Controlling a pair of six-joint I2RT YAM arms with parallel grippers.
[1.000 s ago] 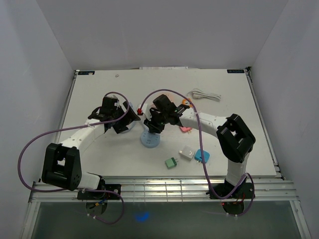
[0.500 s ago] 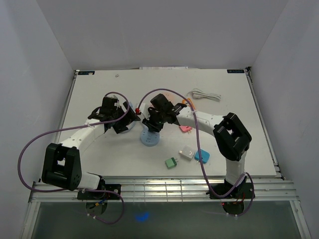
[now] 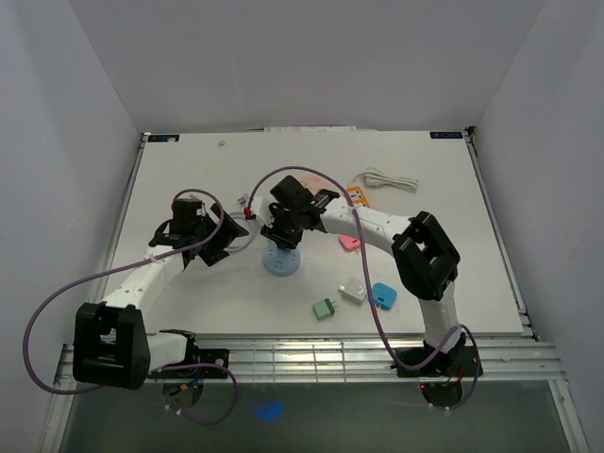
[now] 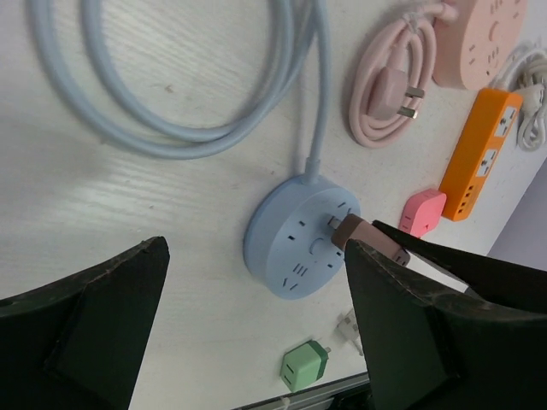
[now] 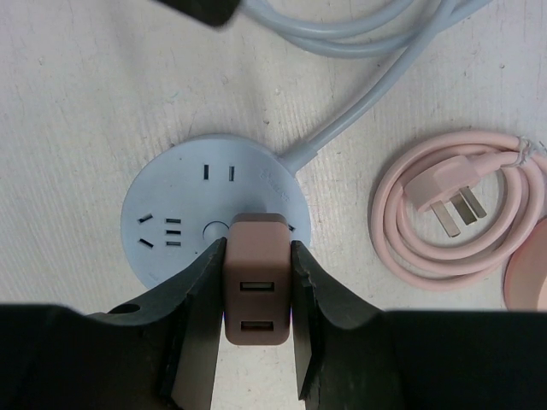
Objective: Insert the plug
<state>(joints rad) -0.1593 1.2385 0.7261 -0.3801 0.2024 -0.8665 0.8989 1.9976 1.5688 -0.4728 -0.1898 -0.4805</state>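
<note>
The right jaws are clamped on the sides of a brownish-pink plug [image 5: 256, 278]. Its two ports face the wrist camera, and its far end lies over the round blue socket [image 5: 171, 196] at about the disc's 3 o'clock side. Picking up and carrying look done. The plug body hides whether the prongs have entered any slot, so pressing home and letting go seem left. The left jaws stand wide and empty, off the socket's 9 o'clock side seen from above. The socket's pale blue cord [image 5: 359, 128] leaves at 1 o'clock, and a coiled pink cord [image 5: 385, 218] lies at 3 o'clock on the counter [image 5: 68, 102].
</note>
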